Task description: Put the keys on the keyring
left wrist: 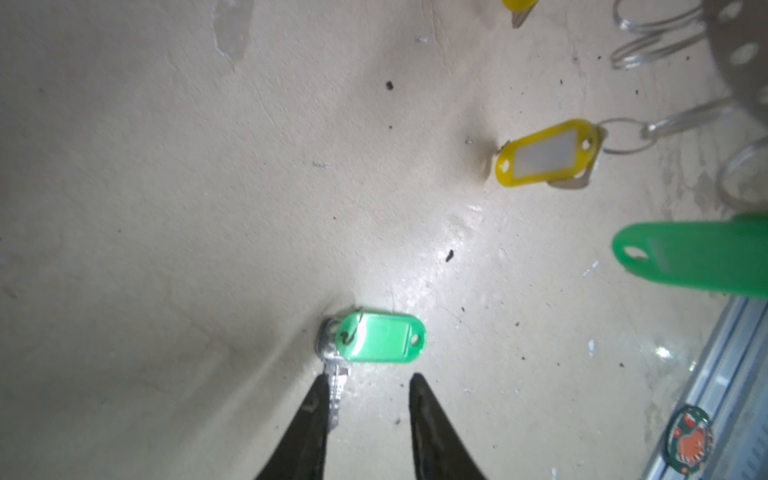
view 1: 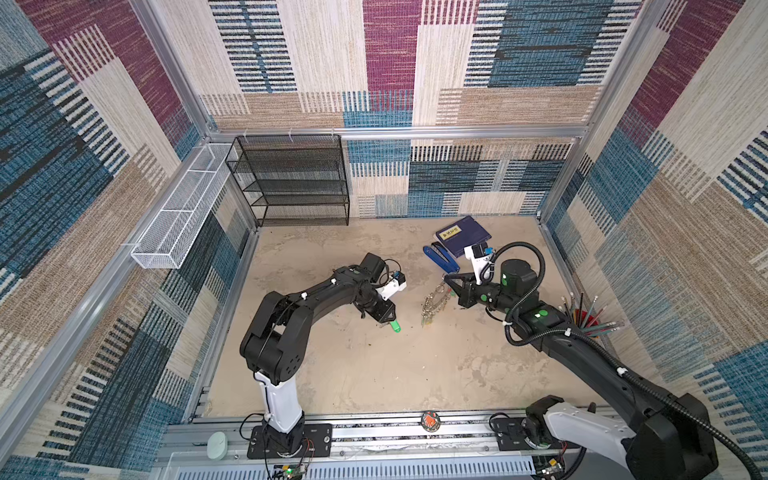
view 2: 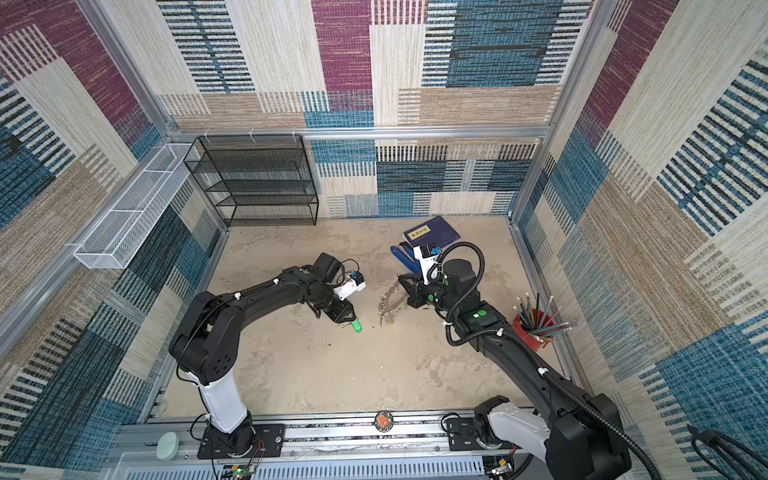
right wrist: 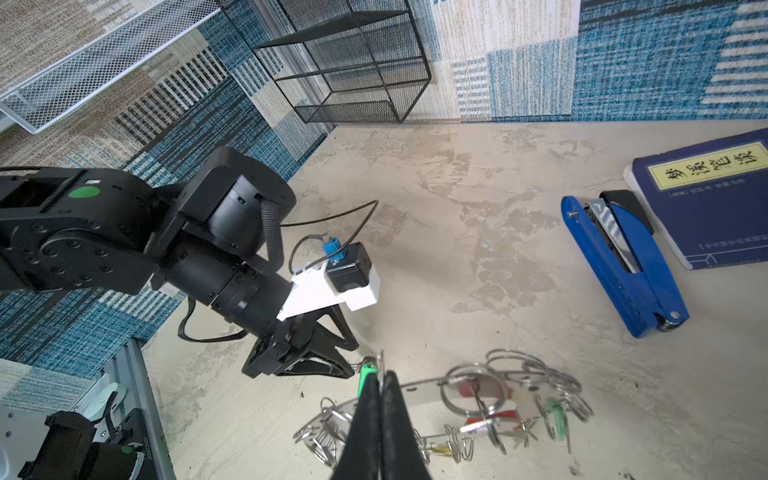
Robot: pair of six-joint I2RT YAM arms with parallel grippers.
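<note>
two black fingers [left wrist: 309, 415] of the left gripper [left wrist: 368, 378] stand apart in the left wrist view, with bare table [left wrist: 166, 208] between their tips. nothing is pinched. the silver key [left wrist: 334, 374] lies flat on the table, its blade running along the inner side of one finger, touching it or nearly so. its green tag [left wrist: 380, 341] lies just past the fingertips, across the gap.

in both top views this gripper is low over the middle of the table, with the green tag [view 1: 396, 327] [view 2: 356, 327] showing just beyond it.

the right gripper [right wrist: 380, 380] has its fingers [right wrist: 399, 424] pressed tight together on the thin grey edge of the keyring [right wrist: 419, 392]. split rings and red and green tags hang around the disc.

in both top views the keyring [view 1: 434, 303] [view 2: 388, 301] is held tilted, its upper edge in the right gripper [view 1: 446, 281] and its lower end down by the table. whether it touches the table i cannot tell. it is near the key but apart from it.

farther out in the left wrist view, a yellow tag [left wrist: 548, 153] hangs by a split ring from the keyring.

a blue stapler [right wrist: 623, 266] and a blue book [right wrist: 715, 195] lie behind the right gripper. a red cup of pencils [view 1: 586, 320] stands beside the right arm. a black mesh shelf [view 1: 291, 178] stands at the back wall.
</note>
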